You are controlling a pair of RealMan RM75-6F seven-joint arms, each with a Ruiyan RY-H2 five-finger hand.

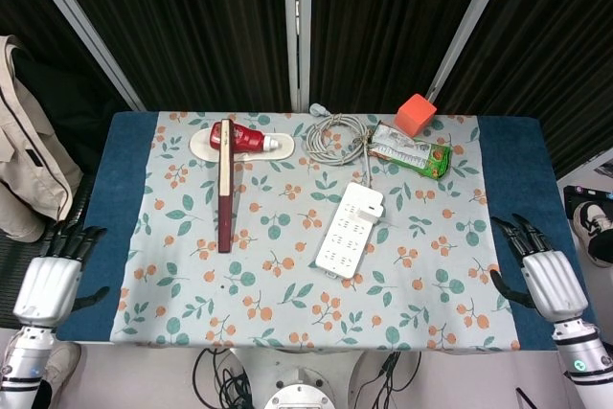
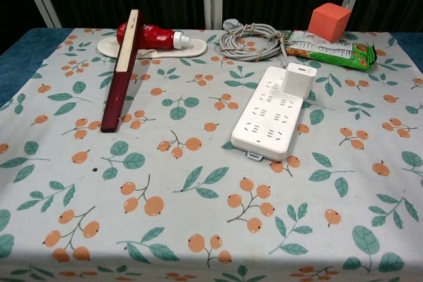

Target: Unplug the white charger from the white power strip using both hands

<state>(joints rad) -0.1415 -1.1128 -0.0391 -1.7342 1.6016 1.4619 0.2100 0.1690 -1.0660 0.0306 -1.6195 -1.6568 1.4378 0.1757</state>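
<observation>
The left hand (image 1: 46, 283) hovers empty at the surface's left edge, fingers spread. Well to its right lies the white power strip (image 1: 349, 231), the white charger (image 1: 364, 200) plugged into its far end. Further right, the right hand (image 1: 547, 278) hangs empty, fingers apart.

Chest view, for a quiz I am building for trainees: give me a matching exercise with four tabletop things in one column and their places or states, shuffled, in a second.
Things:
1. white charger
2. orange cube
3. red bottle
4. grey cable

Places or states:
A. coiled, at the table's far edge
B. lying on a white oval dish
C. plugged into the far end of the white power strip
D. on top of the green snack packet

Pairs: 1-C, 2-D, 3-B, 4-A
</observation>
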